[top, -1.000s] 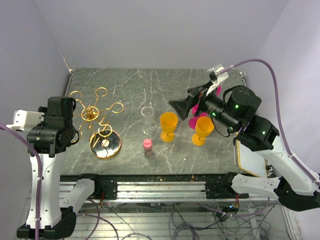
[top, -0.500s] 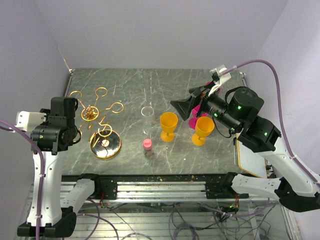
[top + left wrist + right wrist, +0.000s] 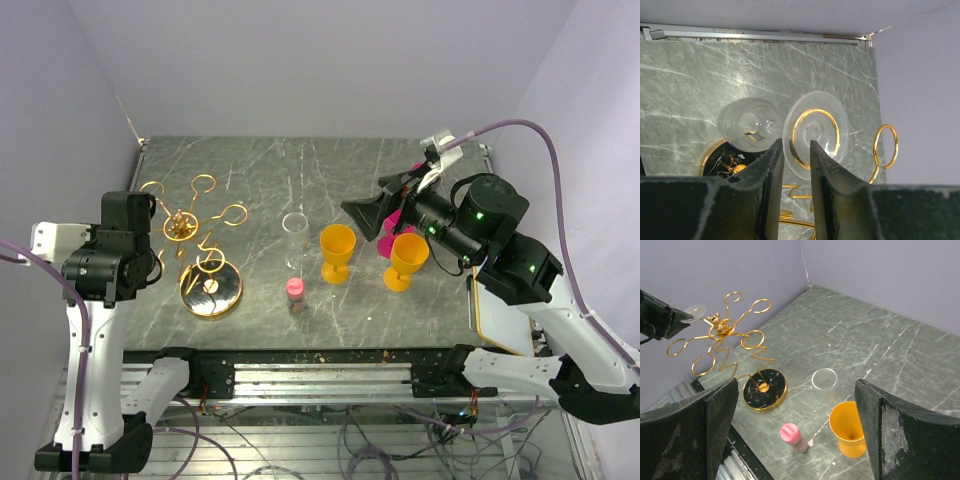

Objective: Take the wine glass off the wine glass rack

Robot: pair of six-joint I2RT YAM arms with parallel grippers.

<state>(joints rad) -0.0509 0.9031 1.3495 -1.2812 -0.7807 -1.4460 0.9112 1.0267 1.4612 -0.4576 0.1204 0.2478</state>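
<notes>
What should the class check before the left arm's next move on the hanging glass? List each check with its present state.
1. The glass hangs on the rack: ok; its foot sits over a gold ring.
2. The left gripper is lined up with the glass: ok; the foot's edge shows between the fingers.
3. The grip is firm: cannot tell; any contact is hidden.
4. The right gripper is away from the rack: ok; it is open and holds nothing.
5. The rack's base lies flat on the table: ok.
</notes>
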